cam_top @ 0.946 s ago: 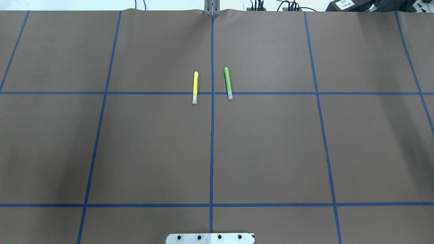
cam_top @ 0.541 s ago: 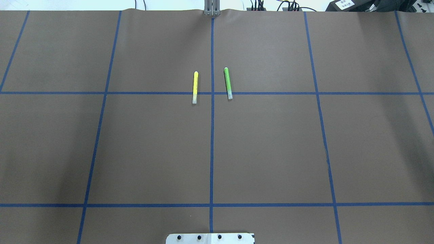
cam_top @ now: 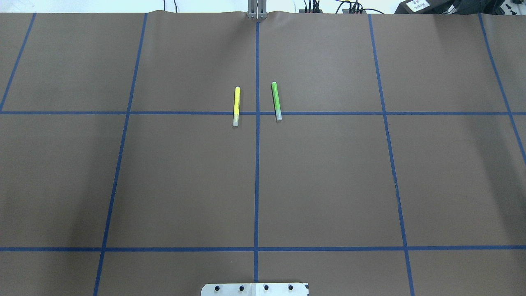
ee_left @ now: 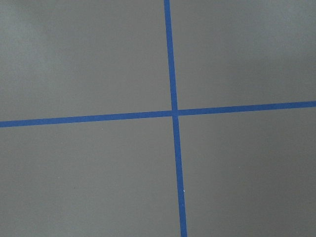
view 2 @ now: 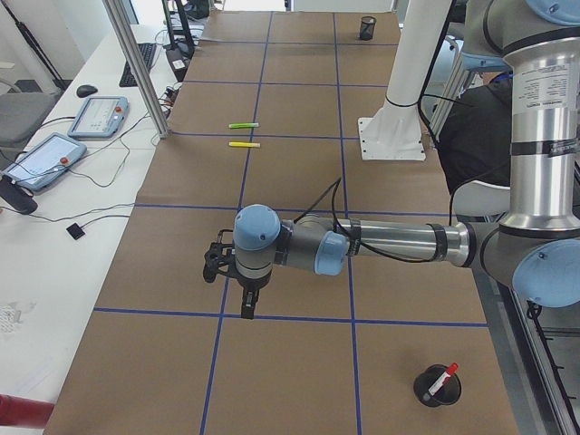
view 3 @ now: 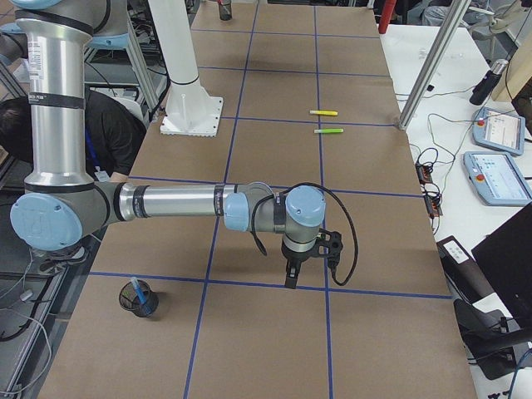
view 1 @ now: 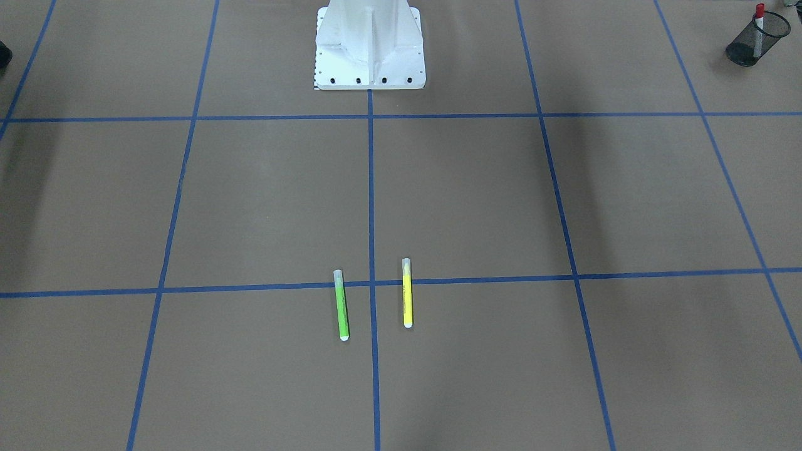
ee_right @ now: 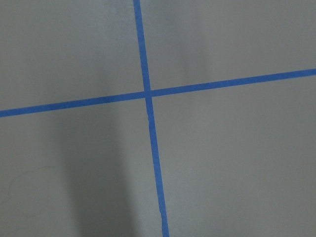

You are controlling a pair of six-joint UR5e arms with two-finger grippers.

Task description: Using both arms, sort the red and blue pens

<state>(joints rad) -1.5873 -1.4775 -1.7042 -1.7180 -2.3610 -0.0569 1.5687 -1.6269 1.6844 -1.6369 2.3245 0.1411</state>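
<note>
Though left fingers (view 2: 246, 304) and right fingers (view 3: 289, 277) cannot be judged apart or together | yellow pen (cam_top: 236, 106), green pen (cam_top: 276, 101) unmoved

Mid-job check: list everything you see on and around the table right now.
yellow pen: one, clear cap, lying just left of the centre tape line
green pen: one, clear cap, lying just right of that line
red marker: one, white barrel, standing in the left-end cup
blue pen: one, standing in the right-end cup
mesh cups: two, black, left end, right end
table: one, brown, blue tape grid
pedestal: one, white, robot side
pendants: two, side bench
person: one, dark top, behind the pedestal
left gripper: black, above the table; open or shut unclear
right gripper: same
</note>
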